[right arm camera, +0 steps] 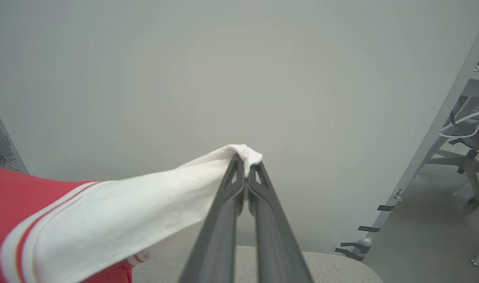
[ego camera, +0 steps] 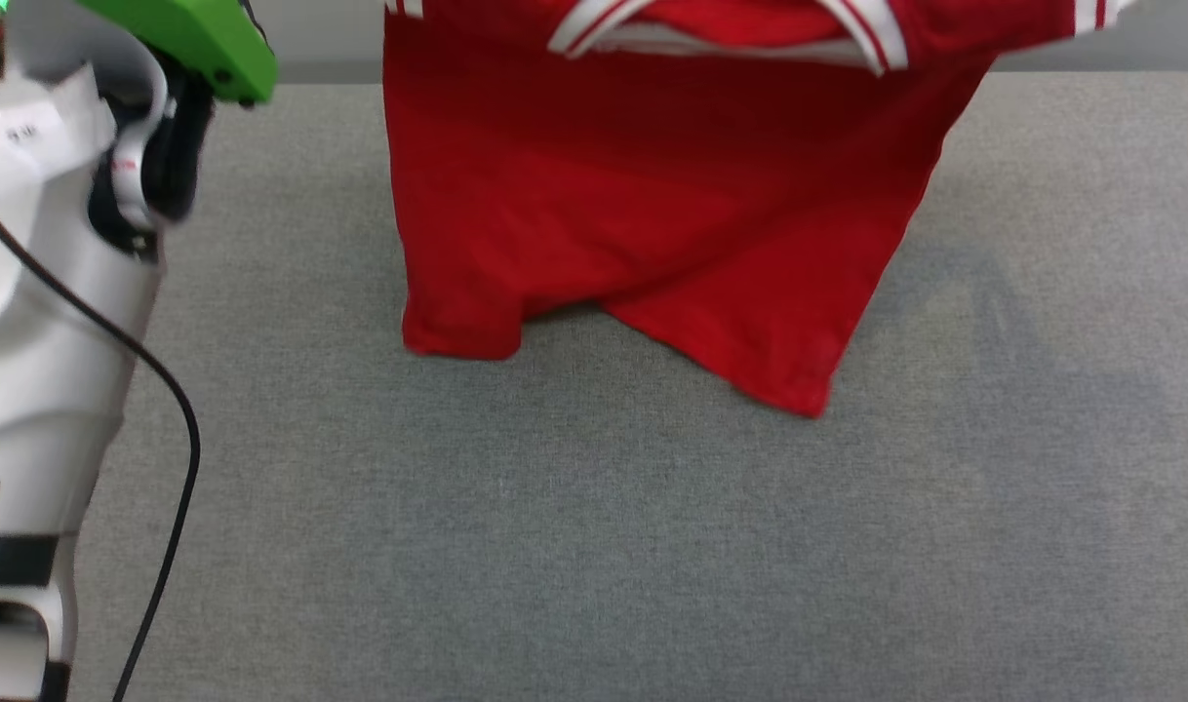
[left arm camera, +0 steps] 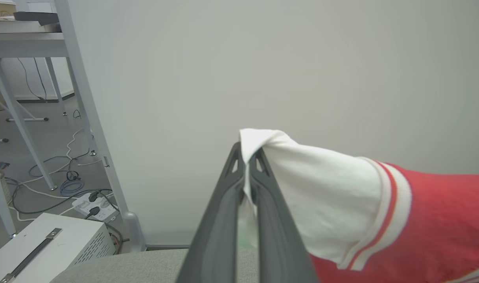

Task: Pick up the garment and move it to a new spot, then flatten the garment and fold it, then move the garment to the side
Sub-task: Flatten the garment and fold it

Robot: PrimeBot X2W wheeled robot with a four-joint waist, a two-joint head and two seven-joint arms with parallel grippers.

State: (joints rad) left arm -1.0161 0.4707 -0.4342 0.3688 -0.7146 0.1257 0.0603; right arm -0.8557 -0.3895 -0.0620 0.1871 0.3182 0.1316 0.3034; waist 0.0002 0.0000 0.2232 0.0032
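Left gripper [left arm camera: 247, 151] and right gripper [right arm camera: 245, 162] pinch white sleeves [left arm camera: 322, 196] of the garment [ego camera: 653, 214].

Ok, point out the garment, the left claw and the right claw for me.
garment [ego camera: 653, 214], head view, on its red body panel.
left claw [left arm camera: 247, 157], left wrist view, midway between its fingertips, shut on a white sleeve end.
right claw [right arm camera: 246, 165], right wrist view, midway between its fingertips, shut on the other white sleeve end.
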